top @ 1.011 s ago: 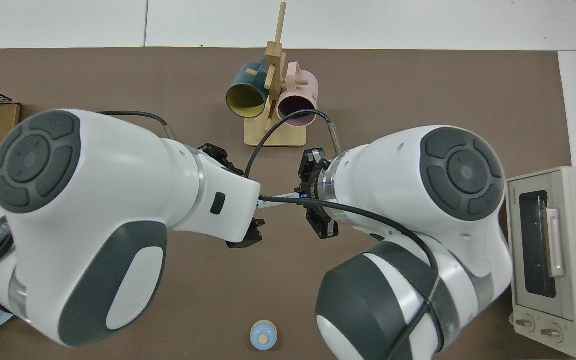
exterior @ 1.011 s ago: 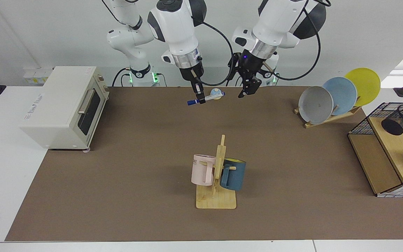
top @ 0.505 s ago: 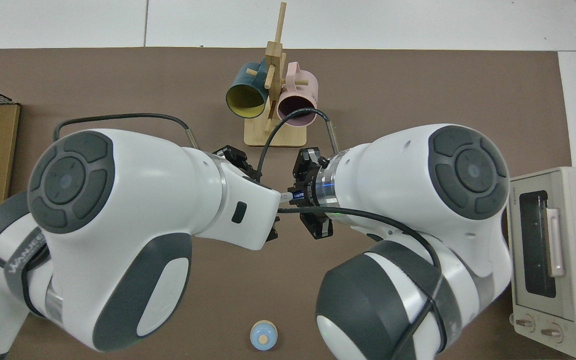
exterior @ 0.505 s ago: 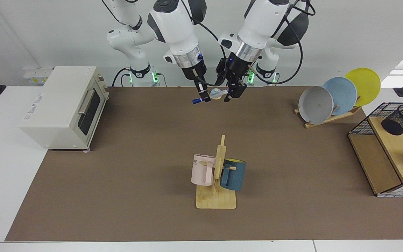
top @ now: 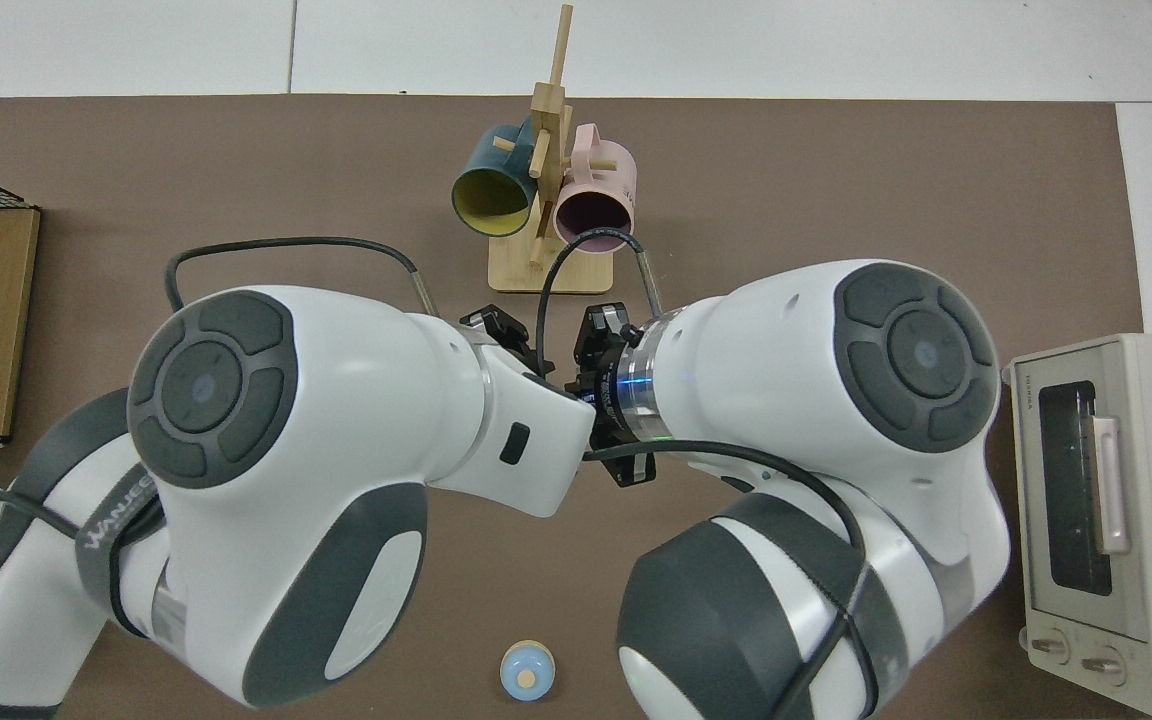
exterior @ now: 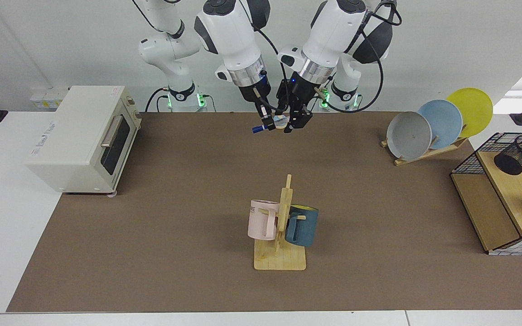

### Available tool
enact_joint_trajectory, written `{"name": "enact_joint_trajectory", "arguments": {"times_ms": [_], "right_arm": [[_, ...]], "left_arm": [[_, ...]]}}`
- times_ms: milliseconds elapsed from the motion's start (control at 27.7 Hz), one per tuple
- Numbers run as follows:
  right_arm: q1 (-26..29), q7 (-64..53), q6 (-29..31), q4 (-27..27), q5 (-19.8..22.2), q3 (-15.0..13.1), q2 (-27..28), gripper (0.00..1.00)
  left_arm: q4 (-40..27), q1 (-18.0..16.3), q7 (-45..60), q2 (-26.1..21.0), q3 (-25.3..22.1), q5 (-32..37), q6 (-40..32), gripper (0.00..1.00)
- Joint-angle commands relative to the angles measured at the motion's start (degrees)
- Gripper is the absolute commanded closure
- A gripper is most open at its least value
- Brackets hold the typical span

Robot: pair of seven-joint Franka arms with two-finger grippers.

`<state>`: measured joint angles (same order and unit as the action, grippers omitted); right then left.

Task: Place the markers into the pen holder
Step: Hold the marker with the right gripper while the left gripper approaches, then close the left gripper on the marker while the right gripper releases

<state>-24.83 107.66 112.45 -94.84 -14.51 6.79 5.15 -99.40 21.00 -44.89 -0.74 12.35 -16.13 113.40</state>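
white walls back a table (exterior: 161, 217) covered by a brown mat. above its far edge the two arms meet. the right claw (exterior: 266, 123) is pinched shut on the marker (exterior: 261, 128), which lies roughly level in the air, its blue end sticking out on the side of this claw away from the left claw. the left claw (exterior: 296, 123) hangs just beside the right one, at the marker's other end; whether its fingers have closed on the marker i cannot tell, since a small pale blue round thing (exterior: 281, 121) on the mat sits right behind that spot, and from above the wrists hide the gap. this looks like a hand-over from right arm to left.

the pen holder (exterior: 521, 154) stands well apart from both claws, tilted, on a wooden shelf (exterior: 510, 190) inside a black wire basket frame (exterior: 469, 160) at the table's edge on the left arm's side.

likely risks: if the right claw lets go before the left has a firm hold, the marker drops and rolls on the mat. a grip only on the marker's tip could let it swing and miss the holder's mouth. the wrists are very near each other, so a small sideways error may knock them together.
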Motion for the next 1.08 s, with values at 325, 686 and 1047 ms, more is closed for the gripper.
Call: {"name": "enact_joint_trajectory", "arguments": {"times_ms": [325,686,1047], "right_arm": [[-0.05,0.62,-0.39,0.44,0.97,-0.2,0.21,1.0],[0.31,0.62,-0.39,0.27,1.41,-0.2,0.12,1.0],[0.39,0.53,-0.39,-0.17,1.76,-0.2,-0.05,1.0]], "left_arm": [[-1.23,1.15,-0.28,0.47,-1.02,-0.05,1.39,0.45],[-0.97,0.97,-0.98,0.3,-1.02,0.22,1.83,0.65],[-0.7,1.06,-0.9,0.3,-1.02,3.64,1.65,1.0]]}}
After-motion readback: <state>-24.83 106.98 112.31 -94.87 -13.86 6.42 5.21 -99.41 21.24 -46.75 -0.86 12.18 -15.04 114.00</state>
